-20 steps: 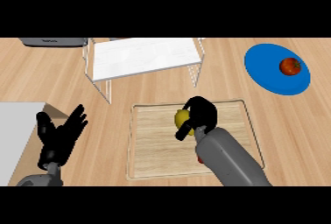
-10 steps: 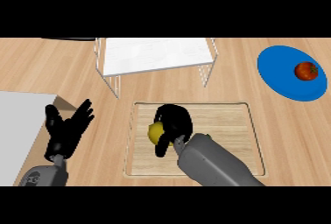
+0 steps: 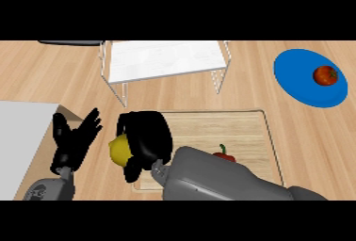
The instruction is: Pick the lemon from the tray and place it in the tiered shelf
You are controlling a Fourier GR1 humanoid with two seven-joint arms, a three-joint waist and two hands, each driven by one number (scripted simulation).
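Wooden boards are making up the big pale counter (image 3: pixel 62 70), and everything is sitting on it. Next in size, the white tiered shelf with thin metal legs (image 3: pixel 167 59) is standing at the back of the counter, just above the tray. The flat light wooden tray with a raised rim (image 3: pixel 243 136) is lying in the middle, and the grey forearm of the right arm is covering much of its lower part. A flat grey slab (image 3: pixel 21 141) is showing at the left edge. A round blue plate (image 3: pixel 303 82) is sitting far to the right, well apart from the tray, and a small red tomato (image 3: pixel 325 75) is resting on it.

The black right hand (image 3: pixel 147 134) is hanging over the left edge of the tray, with its fingers and thumb curling round the small yellow lemon (image 3: pixel 119 149) (only the left side of the lemon is peeking out). The lemon is being held at the tray's left rim, below the shelf and apart from it. The black left hand (image 3: pixel 73 141) is resting at the left, over the edge of the grey slab, with its fingers straight and spread upward, holding nothing. A little red pepper with a green stem (image 3: pixel 222 154) is lying on the tray, partly hidden by the grey forearm.
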